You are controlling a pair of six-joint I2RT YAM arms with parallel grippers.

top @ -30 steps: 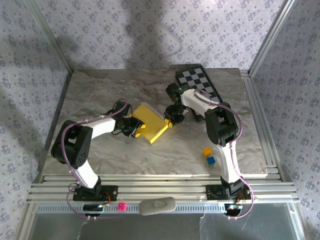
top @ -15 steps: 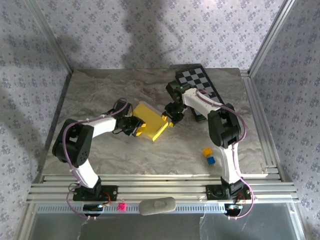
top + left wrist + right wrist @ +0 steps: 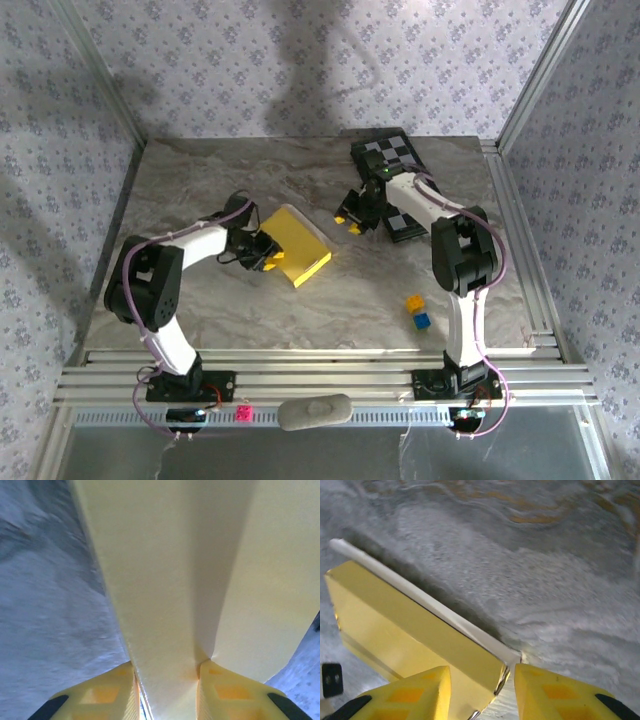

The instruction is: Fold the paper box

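Your left gripper (image 3: 166, 674) is clamped on the paper box (image 3: 165, 580). Its yellow fingers (image 3: 100, 696) press on either side of a pale fold of card that runs up and away from them. Seen from above, that gripper meets the box at its left edge, and the box lies flat and closed near the middle of the marbled table (image 3: 200, 190), turned at a slant.

Your right gripper (image 3: 481, 676) hangs with its fingers (image 3: 547, 692) parted and nothing between them. The wrist camera looks past them at the box's near corner, where a whitish flap edge runs along the top of the yellow side wall. From above, this gripper stands apart from the box, to the box's right and a little farther back.

The right arm crosses the near end of the chequered board (image 3: 385, 152), which lies at the table's far right. A small yellow cube (image 3: 414, 301) and a blue cube (image 3: 422, 320) sit touching near the right arm's base, well apart from the box. Bare tabletop lies between the box and both cubes.
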